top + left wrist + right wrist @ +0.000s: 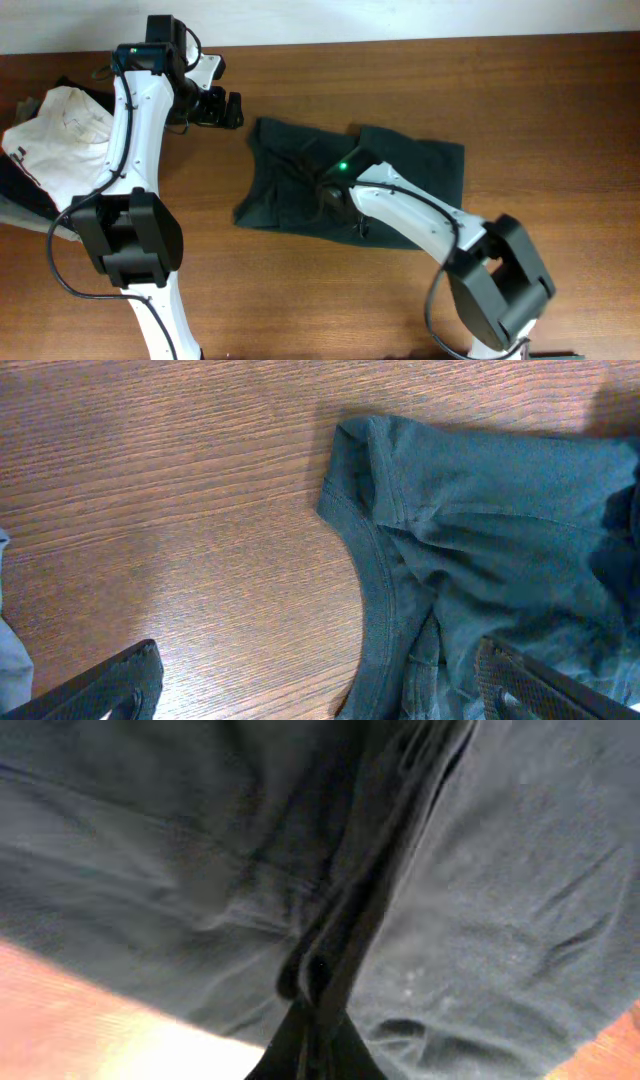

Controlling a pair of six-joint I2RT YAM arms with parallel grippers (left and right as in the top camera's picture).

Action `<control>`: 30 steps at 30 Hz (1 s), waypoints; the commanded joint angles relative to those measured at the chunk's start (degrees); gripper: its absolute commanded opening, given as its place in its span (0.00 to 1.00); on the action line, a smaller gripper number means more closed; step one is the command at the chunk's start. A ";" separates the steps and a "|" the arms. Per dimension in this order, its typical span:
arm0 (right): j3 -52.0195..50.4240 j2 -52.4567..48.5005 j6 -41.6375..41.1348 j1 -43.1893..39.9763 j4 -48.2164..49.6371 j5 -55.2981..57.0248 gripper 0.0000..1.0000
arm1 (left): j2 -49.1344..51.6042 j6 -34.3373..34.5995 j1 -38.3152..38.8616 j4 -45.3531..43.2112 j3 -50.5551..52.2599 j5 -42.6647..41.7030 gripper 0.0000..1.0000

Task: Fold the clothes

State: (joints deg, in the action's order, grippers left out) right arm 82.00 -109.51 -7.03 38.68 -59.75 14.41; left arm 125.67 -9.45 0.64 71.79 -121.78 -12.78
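Note:
The clothes are one dark charcoal shirt [420, 165] lying crumpled and partly folded in the middle of the wooden table. My right gripper [335, 197] is down on the shirt's middle part. In the right wrist view my right gripper [318, 1020] is shut, pinching a raised ridge of the dark shirt [520, 900]. My left gripper [232, 110] hovers just past the shirt's upper left corner, open and holding nothing. In the left wrist view my left gripper [320, 695] has its fingers wide apart, with bare wood and the collar edge of the shirt [480, 510] in between.
A white garment [60, 125] lies bunched at the table's left edge, on top of other cloth, beside the left arm's base [125, 235]. Brown tabletop [540, 90] shows to the right of and in front of the shirt.

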 commanded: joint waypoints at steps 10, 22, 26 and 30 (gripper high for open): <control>1.07 1.99 0.76 7.87 2.40 -9.07 0.35 | -0.33 -0.72 -0.28 0.07 -0.85 0.20 0.99; 1.66 6.05 -9.60 -7.74 4.26 -8.90 0.50 | -0.33 -0.72 -0.28 0.07 -0.85 0.20 0.99; 1.64 6.05 -9.94 -21.38 1.97 -14.36 0.58 | -0.33 -0.74 -0.28 0.07 -0.85 0.20 0.99; 1.53 4.83 -6.23 -36.28 0.09 -26.93 0.58 | -0.33 -0.74 -0.28 0.07 -0.85 0.20 0.99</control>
State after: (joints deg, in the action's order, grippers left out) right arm 83.02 -104.84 -15.11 11.44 -58.78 -0.99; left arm 125.67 -9.45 0.64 71.79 -121.78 -12.78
